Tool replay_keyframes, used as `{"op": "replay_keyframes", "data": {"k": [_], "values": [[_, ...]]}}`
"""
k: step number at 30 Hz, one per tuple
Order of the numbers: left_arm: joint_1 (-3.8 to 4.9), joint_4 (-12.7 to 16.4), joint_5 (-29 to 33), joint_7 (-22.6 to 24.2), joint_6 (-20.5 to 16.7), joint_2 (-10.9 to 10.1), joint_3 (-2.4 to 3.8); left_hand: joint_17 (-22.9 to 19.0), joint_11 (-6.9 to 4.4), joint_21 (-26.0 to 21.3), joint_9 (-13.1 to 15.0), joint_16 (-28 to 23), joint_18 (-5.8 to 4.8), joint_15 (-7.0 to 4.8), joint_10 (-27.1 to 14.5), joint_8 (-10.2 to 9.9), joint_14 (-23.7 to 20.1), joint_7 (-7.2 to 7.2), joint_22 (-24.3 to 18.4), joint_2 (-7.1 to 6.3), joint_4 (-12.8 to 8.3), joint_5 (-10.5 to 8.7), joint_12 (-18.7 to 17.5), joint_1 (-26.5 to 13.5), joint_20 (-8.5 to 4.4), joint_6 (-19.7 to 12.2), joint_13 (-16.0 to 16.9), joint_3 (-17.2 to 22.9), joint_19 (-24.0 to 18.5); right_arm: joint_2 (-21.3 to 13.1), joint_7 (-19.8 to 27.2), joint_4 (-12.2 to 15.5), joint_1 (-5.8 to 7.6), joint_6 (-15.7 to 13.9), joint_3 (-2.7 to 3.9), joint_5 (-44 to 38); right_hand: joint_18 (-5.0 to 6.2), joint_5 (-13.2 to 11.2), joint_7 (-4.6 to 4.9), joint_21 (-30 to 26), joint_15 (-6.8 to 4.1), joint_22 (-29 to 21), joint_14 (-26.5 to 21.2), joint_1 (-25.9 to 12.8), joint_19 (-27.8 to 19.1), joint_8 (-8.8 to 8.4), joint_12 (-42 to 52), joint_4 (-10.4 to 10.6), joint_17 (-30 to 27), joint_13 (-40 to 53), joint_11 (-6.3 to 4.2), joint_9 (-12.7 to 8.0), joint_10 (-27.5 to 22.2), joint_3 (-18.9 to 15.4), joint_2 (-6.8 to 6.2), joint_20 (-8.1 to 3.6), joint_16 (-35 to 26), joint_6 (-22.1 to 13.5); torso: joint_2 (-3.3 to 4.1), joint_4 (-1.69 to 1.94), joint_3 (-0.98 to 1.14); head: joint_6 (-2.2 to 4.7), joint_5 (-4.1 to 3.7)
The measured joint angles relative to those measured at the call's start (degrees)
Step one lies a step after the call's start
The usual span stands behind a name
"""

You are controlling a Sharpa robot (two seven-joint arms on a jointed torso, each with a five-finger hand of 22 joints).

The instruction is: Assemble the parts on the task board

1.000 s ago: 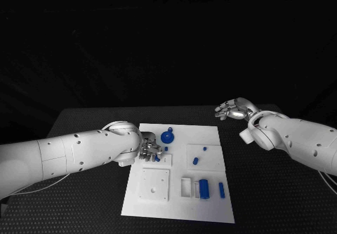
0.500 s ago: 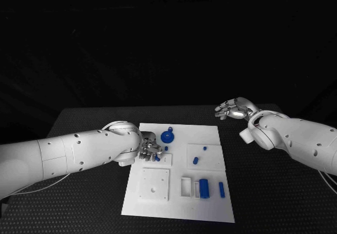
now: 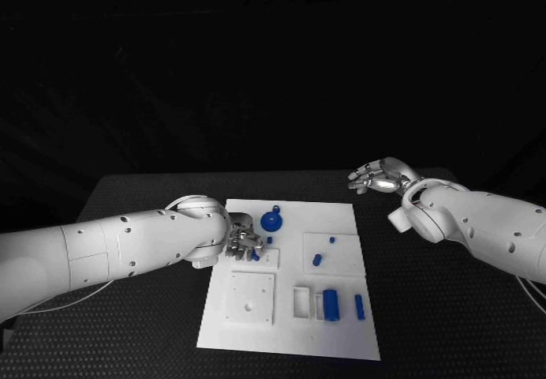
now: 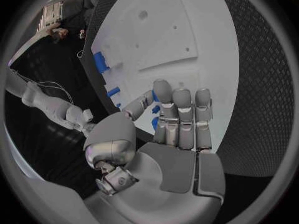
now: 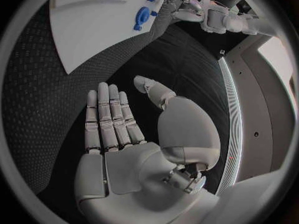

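left hand (image 3: 244,243) on task board (image 3: 342,215), fingers extended

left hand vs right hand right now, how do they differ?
The left hand is down over the task board, its fingers among small blue parts; the right hand is raised off the board's far right corner. Left fingers curl toward the board; right fingers lie straight, holding nothing. Both are silver on white arms.

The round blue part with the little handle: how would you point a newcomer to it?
Find the white task board on the black table. Along its far edge, ahead of the left hand, lies the round blue part. It is a disc with a stub; the other blue pieces are slim pegs and bars.
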Motion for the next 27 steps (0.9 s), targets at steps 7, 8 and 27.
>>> {"op": "replay_keyframes", "data": {"k": [7,8,27], "values": [[0.00,-0.02,-0.25,0.07,0.20,0.01,0.02,-0.26,0.00,0.00,-0.10,0.83,0.00,0.13,0.00,0.28,-0.14,0.05,0.35,1.19,-0.74,2.63,0.68,-1.19,0.21,0.08,0.00,0.44,-0.22,0.02,-0.01,-0.03,0.00,0.04,0.00,0.01,0.00,0.00,0.00,0.00,-0.01,0.00,0.01,0.00,0.00,0.00,0.00,0.00,-0.06,-0.02,0.00,-0.05,0.00,0.00,0.00,0.00,0.00,0.00,0.01,0.00,-0.05,-0.03,0.00],[0.00,-0.03,-0.27,0.07,0.21,0.02,0.02,-0.29,0.00,0.00,-0.13,1.06,0.00,0.13,0.00,0.36,-0.14,0.06,0.43,1.37,-0.82,3.27,0.80,-1.37,0.19,0.09,0.00,0.50,-0.23,0.03,-0.01,-0.03,0.00,0.05,0.00,0.01,0.00,0.00,0.00,0.00,-0.01,0.05,0.01,0.00,0.00,0.00,0.00,0.00,-0.06,-0.02,0.00,-0.05,0.00,0.00,0.00,0.00,0.00,0.00,0.01,0.00,-0.05,-0.04,0.00],[-0.04,-0.04,-0.44,0.01,0.31,0.07,0.07,-0.49,0.02,0.00,-0.14,1.83,0.00,0.14,-0.02,0.69,-0.14,0.12,1.00,3.06,-1.30,5.04,1.60,-3.06,0.41,0.14,0.01,0.69,-0.84,-0.01,-0.02,0.07,0.00,0.10,0.00,0.02,0.00,0.39,0.00,-0.21,0.18,0.17,-0.19,0.00,0.00,0.19,0.00,-0.17,-0.12,-0.12,0.00,-0.10,0.00,0.17,0.00,0.00,0.00,0.00,0.03,0.02,-0.02,-0.11,0.03]]}}
